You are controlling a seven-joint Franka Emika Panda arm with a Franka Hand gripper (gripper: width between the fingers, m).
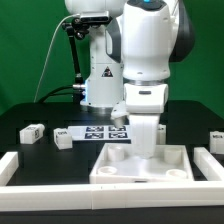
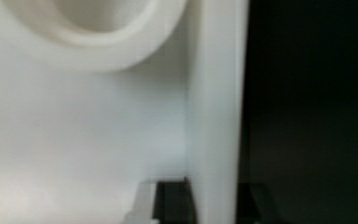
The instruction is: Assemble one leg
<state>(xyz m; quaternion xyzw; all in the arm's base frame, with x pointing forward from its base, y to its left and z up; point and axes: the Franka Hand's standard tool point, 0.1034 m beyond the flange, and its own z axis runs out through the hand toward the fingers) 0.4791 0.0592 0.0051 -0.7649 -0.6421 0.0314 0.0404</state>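
Hanging in tray: gripper; leg apart, nr marker board.

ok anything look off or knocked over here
Nothing stands out. The tray-like part lies flat with the pincer down at it. The loose legs lie apart on the table, none visibly damaged. The wrist view is too close to show more.

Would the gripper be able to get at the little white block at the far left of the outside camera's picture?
Probably yes. The leg lies in the open on the table, with nothing over it. The gripper would first have to rise from the tray-like part.
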